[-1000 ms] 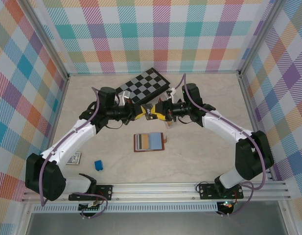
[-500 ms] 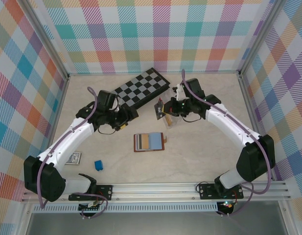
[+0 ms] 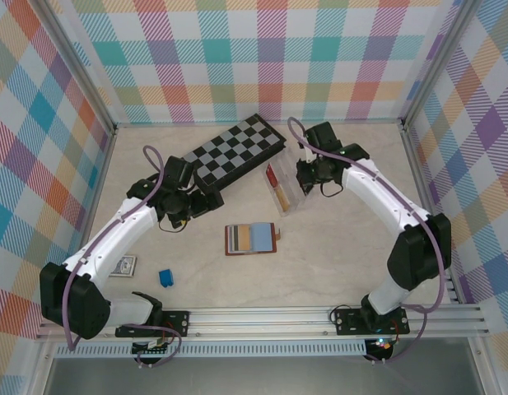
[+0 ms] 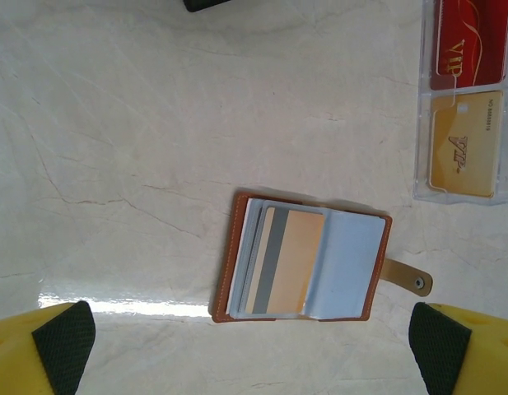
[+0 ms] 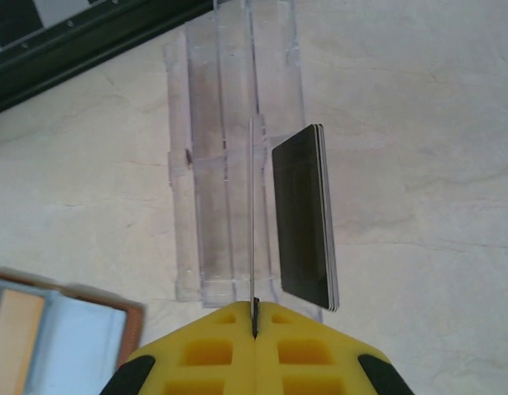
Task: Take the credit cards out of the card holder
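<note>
Right wrist, right tool [image 5: 254, 325]: clenched on a thin card [image 5: 252, 222], edge-on to us, over the clear box [image 5: 229, 164].
Left wrist, left tool [image 4: 252, 350]: released, fingers [image 4: 64, 346] wide apart.
Top external, card holder [image 3: 251, 239]: open flat on the counter [image 3: 336, 247], between our two arms.

The tabletop [image 3: 344, 239] is a pale, marbled beige surface. A black-and-grey chessboard [image 3: 233, 151] lies flat toward its far side, turned on a diagonal. Just beside the board's right end sits a clear plastic compartment box [image 3: 285, 188]. Near the middle, the card holder [image 3: 251, 239] lies open, lining up, its snap tab pointing right. Well apart, toward the near left, rest a small blue block [image 3: 165, 277] and a small flat patterned piece [image 3: 125, 266].
</note>
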Robot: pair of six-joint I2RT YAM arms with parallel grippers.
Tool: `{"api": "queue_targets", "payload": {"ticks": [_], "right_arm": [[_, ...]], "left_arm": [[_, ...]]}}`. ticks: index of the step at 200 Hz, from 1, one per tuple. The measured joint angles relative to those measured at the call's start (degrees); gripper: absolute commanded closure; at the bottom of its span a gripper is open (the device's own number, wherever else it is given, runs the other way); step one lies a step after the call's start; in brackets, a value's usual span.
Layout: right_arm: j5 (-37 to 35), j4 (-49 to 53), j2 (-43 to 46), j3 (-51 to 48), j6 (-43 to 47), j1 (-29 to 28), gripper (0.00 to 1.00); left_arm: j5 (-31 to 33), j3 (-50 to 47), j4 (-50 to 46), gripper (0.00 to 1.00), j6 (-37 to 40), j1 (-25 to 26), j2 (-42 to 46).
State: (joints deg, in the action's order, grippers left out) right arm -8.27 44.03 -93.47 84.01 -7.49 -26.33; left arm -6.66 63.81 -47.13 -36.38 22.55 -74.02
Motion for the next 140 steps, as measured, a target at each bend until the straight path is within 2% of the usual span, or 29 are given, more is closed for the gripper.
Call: {"api": "queue_targets", "payload": {"ticks": [75,140], "right_arm": [[-3.26,-0.68,-6.12,3.41,3.91,0.55,1.0],[-3.96,-0.63,-6.84,3.39,5.42,1.6,1.0]], "left_arm": [[-1.01,-0.37,-0.59,0.0,-0.44,-0.24,0.0],[-2.6,-0.76,-0.42,0.0,-0.42,-0.26,-0.33]]}}
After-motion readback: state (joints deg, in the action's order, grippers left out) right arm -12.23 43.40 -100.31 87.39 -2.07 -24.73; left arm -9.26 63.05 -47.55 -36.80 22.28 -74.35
